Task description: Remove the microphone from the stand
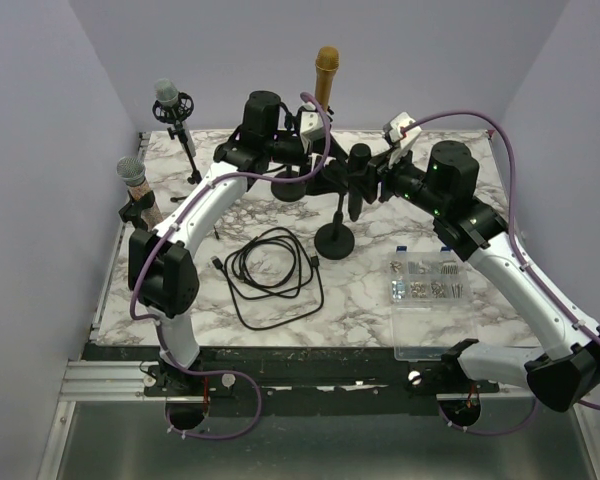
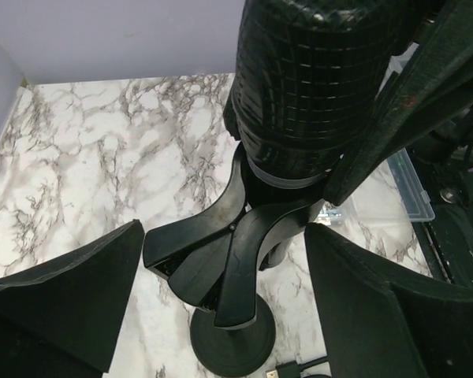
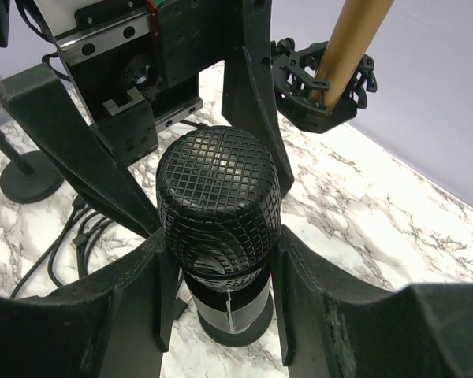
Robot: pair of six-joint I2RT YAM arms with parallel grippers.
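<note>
The black microphone (image 1: pixel 356 168) sits in a black clip (image 2: pixel 221 260) on a short stand with a round base (image 1: pixel 334 241) at mid-table. Its mesh head (image 3: pixel 218 197) is in the middle of the right wrist view. My right gripper (image 3: pixel 221 244) is shut on the microphone, a finger pressing each side just below the head; it reaches in from the right (image 1: pixel 372 175). My left gripper (image 2: pixel 225 232) is open, with its fingers (image 2: pixel 71 303) wide apart on either side of the clip's rear wings and not touching them. It comes in from the left (image 1: pixel 315 170).
A gold microphone (image 1: pixel 326 68) in a shock mount stands at the back. Two silver microphones (image 1: pixel 167 98) (image 1: pixel 132 174) stand at the left. A coiled black cable (image 1: pixel 270 268) lies in front of the stand. A clear box of screws (image 1: pixel 428 295) is at the right.
</note>
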